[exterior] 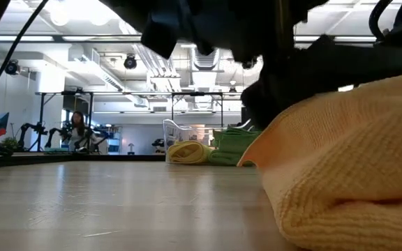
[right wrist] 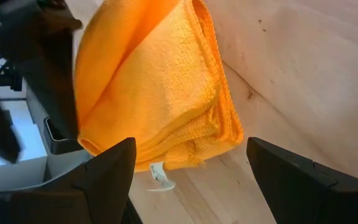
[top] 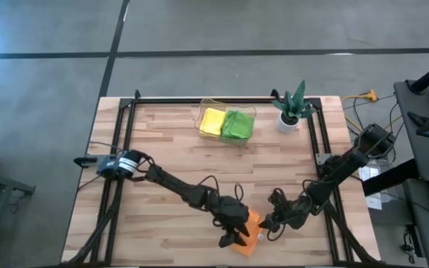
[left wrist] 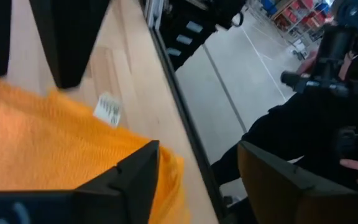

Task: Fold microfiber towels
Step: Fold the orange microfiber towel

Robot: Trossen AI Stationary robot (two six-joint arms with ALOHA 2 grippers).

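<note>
An orange microfiber towel (top: 250, 232) lies folded in several layers near the table's front edge, with a white tag (right wrist: 160, 175) at one corner. My left gripper (top: 233, 237) is open at the towel's left side. In its wrist view one finger (left wrist: 135, 180) stands over the towel's edge (left wrist: 166, 168) and the other is off the cloth. My right gripper (top: 268, 222) is open at the towel's right side, and the fold (right wrist: 166, 93) lies just ahead of its spread fingers. A yellow towel (top: 212, 121) and a green towel (top: 238, 124) lie folded at the far side. My left gripper has one finger (left wrist: 135, 180) over the orange towel's edge (left wrist: 166, 168); I cannot tell whether it touches the cloth. Nothing is pinched between its fingers. The towel lies on the table with its upper layers bulging up.
The yellow and green towels sit in a clear bin (top: 227, 112) at the far middle. A spiky green plant in a white pot (top: 289, 110) stands to its right. Black rails (top: 125, 149) run along both table sides. A person (left wrist: 328, 93) stands beyond the front edge.
</note>
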